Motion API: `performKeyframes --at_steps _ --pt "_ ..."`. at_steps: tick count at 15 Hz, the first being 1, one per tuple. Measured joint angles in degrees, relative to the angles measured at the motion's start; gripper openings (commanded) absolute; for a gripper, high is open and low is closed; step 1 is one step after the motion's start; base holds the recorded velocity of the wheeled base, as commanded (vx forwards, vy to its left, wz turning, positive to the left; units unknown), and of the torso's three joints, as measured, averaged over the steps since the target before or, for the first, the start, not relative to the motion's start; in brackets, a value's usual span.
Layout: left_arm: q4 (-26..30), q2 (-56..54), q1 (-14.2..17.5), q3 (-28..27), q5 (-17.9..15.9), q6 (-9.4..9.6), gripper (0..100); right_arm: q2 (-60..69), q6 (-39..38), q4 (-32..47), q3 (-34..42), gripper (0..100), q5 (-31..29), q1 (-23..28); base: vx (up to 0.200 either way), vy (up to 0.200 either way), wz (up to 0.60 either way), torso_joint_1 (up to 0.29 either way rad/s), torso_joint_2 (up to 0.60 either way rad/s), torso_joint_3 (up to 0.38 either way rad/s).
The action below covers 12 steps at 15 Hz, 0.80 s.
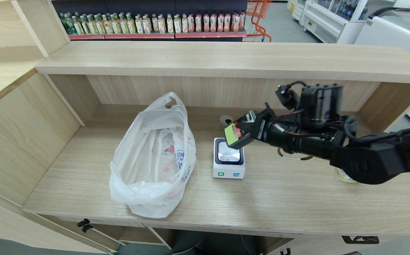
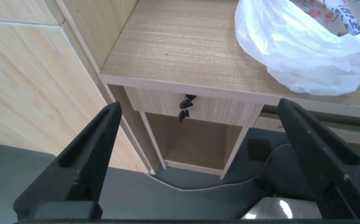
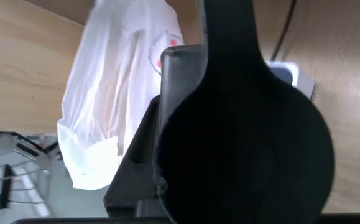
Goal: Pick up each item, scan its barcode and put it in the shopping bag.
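Note:
A white plastic shopping bag (image 1: 153, 156) stands open on the wooden counter, left of centre, and also appears in the wrist views (image 2: 304, 43) (image 3: 114, 93). Right of it sits a small white barcode scanner (image 1: 228, 158) with a dark glass top (image 3: 288, 71). My right gripper (image 1: 248, 128) is shut on a small dark pack with a green and orange end (image 1: 236, 136), tilted just above the scanner's right side. My left gripper (image 2: 199, 111) is open and holds nothing, raised in front of the counter's front edge, left of the bag.
A pale round item (image 1: 344, 176) lies on the counter, mostly hidden under my right arm. A cable hole (image 1: 226, 119) sits behind the scanner. The counter has a back wall, side walls and a shelf overhead. A drawer with a key (image 2: 184, 107) is below the front edge.

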State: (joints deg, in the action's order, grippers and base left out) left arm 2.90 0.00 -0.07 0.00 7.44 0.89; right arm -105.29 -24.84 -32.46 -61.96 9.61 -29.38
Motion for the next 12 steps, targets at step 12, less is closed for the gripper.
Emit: performKeyframes --at_steps 12 --pt "0.0 0.0 0.0 0.0 0.0 -1.21 100 28.4 14.2 0.1 22.4 0 0.5 1.8 0.0 0.05 0.0 -0.001 0.0 0.0"
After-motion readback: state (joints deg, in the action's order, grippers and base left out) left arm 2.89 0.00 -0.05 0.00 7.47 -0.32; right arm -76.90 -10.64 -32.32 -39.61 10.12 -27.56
